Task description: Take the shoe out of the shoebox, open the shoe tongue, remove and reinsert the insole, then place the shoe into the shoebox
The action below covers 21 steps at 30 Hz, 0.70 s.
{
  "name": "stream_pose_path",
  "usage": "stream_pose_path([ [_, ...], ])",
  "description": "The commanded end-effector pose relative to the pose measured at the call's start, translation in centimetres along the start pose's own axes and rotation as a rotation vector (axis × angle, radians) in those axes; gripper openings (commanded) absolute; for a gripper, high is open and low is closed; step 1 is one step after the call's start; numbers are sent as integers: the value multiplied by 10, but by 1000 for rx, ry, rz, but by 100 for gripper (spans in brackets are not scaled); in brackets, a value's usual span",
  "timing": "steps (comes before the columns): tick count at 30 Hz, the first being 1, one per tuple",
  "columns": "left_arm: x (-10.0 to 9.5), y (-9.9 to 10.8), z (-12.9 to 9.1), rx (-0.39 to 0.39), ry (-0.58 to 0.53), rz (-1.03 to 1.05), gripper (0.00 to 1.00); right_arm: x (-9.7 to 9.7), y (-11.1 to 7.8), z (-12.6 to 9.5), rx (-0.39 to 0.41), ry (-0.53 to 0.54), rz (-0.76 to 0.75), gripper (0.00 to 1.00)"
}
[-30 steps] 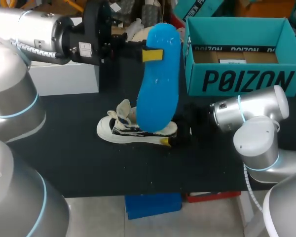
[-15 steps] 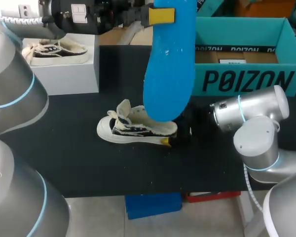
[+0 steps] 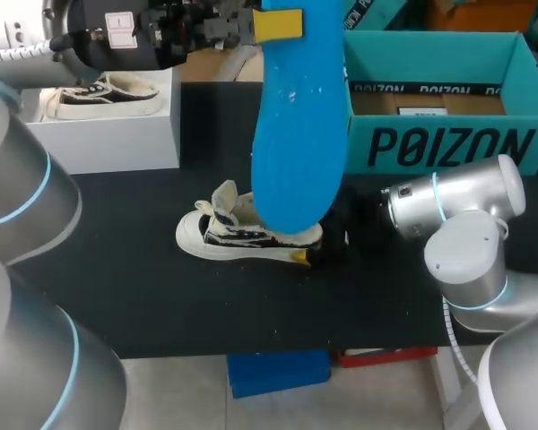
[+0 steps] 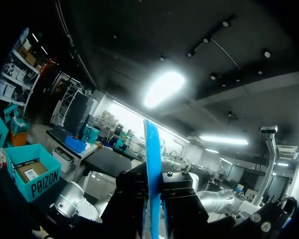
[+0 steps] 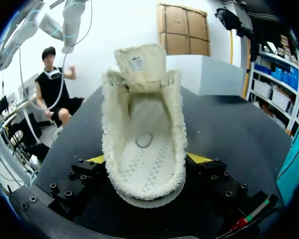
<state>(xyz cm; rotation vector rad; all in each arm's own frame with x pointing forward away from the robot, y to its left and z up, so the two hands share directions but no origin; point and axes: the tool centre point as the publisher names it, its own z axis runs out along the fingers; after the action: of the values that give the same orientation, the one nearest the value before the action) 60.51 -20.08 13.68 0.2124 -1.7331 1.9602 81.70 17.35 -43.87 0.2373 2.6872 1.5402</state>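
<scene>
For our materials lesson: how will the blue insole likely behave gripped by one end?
The insole seems fairly stiff: pinched only near its upper end by the left gripper, it hangs nearly straight. Seen edge-on in the left wrist view it is thin, so probably light and bendable under a push.

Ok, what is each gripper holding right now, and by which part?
The left gripper holds the blue insole near its upper end, hanging over the shoe. The right gripper clamps the shoe's heel.

Silver arms (image 3: 455, 235), yellow-tipped black pincer (image 5: 147, 159)
</scene>
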Motion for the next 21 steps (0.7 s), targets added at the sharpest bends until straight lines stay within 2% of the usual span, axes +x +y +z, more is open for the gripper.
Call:
stream_pose_path([
  [1, 3, 4, -1, 6, -7, -1, 0, -2, -3, -1, -1, 1, 0, 22],
  [2, 3, 4, -1, 6, -7, -1, 0, -2, -3, -2, -1, 1, 0, 40],
  [3, 3, 4, -1, 6, -7, -1, 0, -3, -2, -4, 1, -1, -1, 100],
  [14, 3, 4, -1, 6, -7, -1, 0, -14, 4, -35, 74, 6, -26, 100],
  [18, 3, 4, -1, 6, -7, -1, 0, -16, 9, -48, 188, 43, -47, 100],
  [21, 3, 4, -1, 6, -7, -1, 0, -17, 12, -54, 311, 92, -64, 100],
])
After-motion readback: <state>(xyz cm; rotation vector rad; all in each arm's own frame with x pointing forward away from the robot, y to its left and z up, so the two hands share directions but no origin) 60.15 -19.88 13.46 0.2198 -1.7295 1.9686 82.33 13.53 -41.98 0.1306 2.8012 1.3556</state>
